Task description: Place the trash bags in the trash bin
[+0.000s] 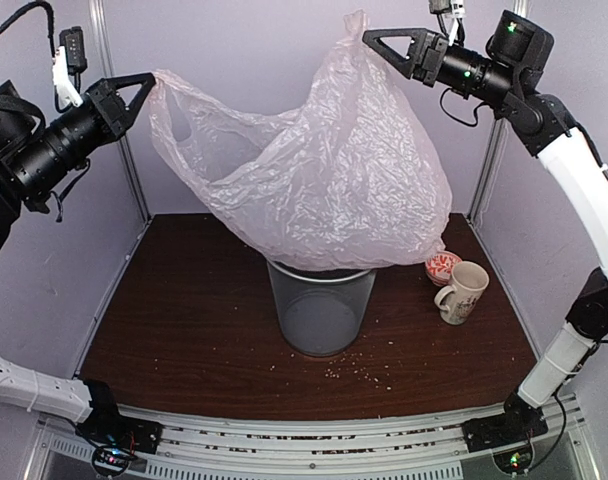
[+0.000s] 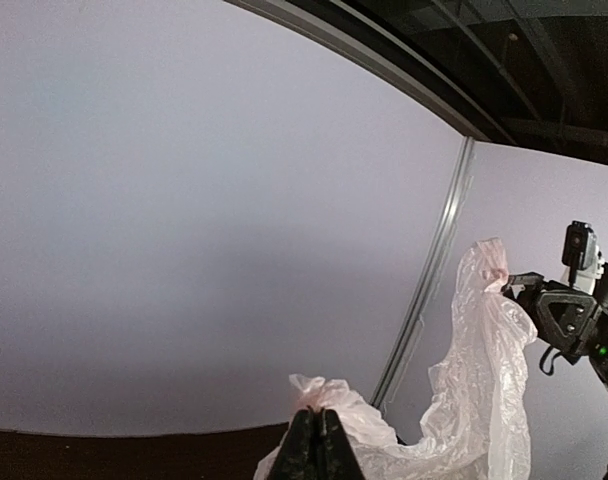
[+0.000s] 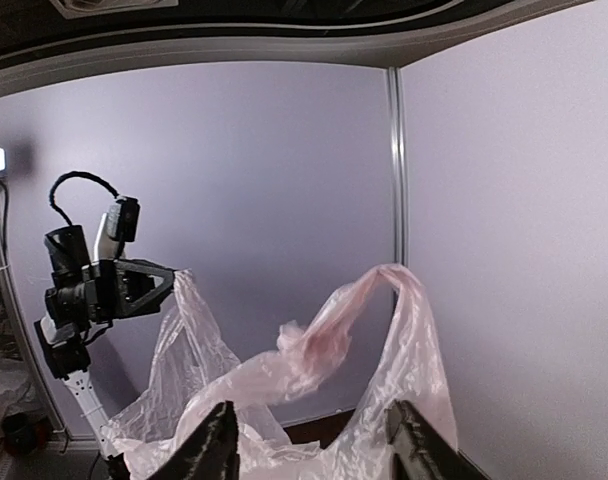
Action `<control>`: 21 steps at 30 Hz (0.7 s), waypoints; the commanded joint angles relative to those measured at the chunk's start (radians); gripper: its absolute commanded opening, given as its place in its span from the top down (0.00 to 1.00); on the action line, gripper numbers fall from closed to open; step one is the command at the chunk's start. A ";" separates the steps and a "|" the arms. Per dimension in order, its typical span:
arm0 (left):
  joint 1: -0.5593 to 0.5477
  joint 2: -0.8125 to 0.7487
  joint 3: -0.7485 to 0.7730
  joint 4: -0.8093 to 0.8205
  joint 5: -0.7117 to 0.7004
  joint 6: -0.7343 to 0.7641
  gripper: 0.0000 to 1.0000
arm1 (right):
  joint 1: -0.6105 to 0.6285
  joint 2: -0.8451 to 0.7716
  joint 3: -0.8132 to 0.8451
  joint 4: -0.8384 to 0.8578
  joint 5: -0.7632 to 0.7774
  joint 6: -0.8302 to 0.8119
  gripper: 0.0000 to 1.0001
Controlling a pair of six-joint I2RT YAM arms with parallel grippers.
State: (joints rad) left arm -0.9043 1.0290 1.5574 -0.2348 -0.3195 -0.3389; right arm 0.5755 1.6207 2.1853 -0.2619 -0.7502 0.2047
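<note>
We see one thin bag [image 1: 314, 170] of pinkish-white, see-through film, heavily wrinkled, spread wide in the air above the middle of the counter [image 1: 184, 320]. Its lowest fold sags onto the metal rim of the grey bin [image 1: 321, 310], which stands upright directly below it. From above, we cannot tell whether any film dips below that rim.

The left fingers [image 1: 147, 80] are pressed tight together on one upper corner of the bag. The left wrist camera shows this best, with a small bunch of pink film pinched right at the tips. The right fingers [image 1: 376, 40] sit just beside the bag's raised peak. From overhead they seem to touch it, but the right wrist camera shows them standing wide apart, with a loop handle and a crumpled knot of film hanging loose ahead of them.

Only the overhead view shows more than a strip of the counter. Through the bin's see-through wall we make out nothing but the wall itself. To the right of the bin a cream mug [image 1: 464, 292] stands with its pale inside showing. A small red-patterned bowl [image 1: 442, 266] is just behind it, partly covered by the bag's edge, and we cannot see what it holds. Pale crumbs [image 1: 356, 372] are scattered on the counter in front of the bin.
</note>
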 commanded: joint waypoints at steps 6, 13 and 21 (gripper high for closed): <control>0.002 -0.004 -0.055 -0.036 -0.219 0.024 1.00 | -0.172 -0.169 -0.199 -0.108 -0.102 -0.107 0.22; 0.001 0.001 -0.061 -0.033 -0.287 0.043 1.00 | -0.303 -0.289 -0.407 -0.361 -0.126 -0.325 0.20; 0.002 0.003 -0.056 -0.038 -0.345 0.064 1.00 | -0.393 -0.322 -0.503 -0.766 -0.042 -0.775 0.28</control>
State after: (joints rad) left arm -0.9043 1.0336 1.4937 -0.2924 -0.6182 -0.2985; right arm 0.1883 1.3140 1.7073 -0.7803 -0.8452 -0.2909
